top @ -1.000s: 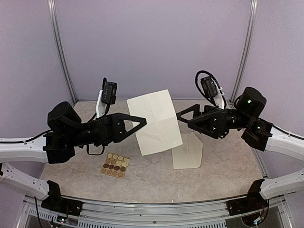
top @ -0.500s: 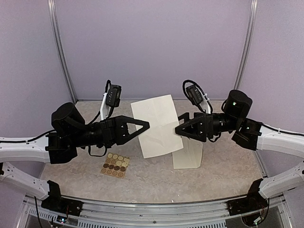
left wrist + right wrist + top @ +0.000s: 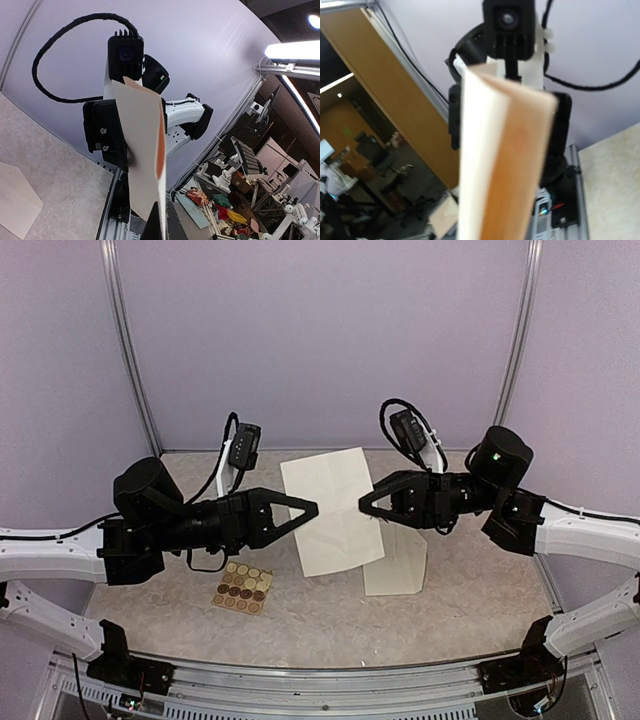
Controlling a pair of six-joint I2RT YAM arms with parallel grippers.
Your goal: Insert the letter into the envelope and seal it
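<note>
Tan rectangular card of round stickers (image 3: 243,587) lies flat on the beige speckled table (image 3: 480,600), near-left, under the left arm. Left gripper (image 3: 312,508) is up off the table and points right. Its jaws are clamped tight on the left edge of the pale cream creased paper letter sheet (image 3: 335,512). Left wrist view agrees: the sheet runs edge-on straight out of the closed fingertips, with a reddish tint on one face. Letter sheet hangs in the air mid-scene, roughly upright and tilted, clear of the table. Right gripper (image 3: 363,508) points left, level with the left one. Its jaws are drawn narrow on the sheet's right edge, which reads as a pinch in the top view. Right wrist view gives mainly the sheet, close and blurred; its own fingers don't show. Plain cream pointed-flap paper envelope (image 3: 402,565) lies flat on the table right of centre, below the right gripper, pointed end toward the far side. In the top view the sheet's lower right corner overlaps the envelope's left edge; can't tell if they touch.
</note>
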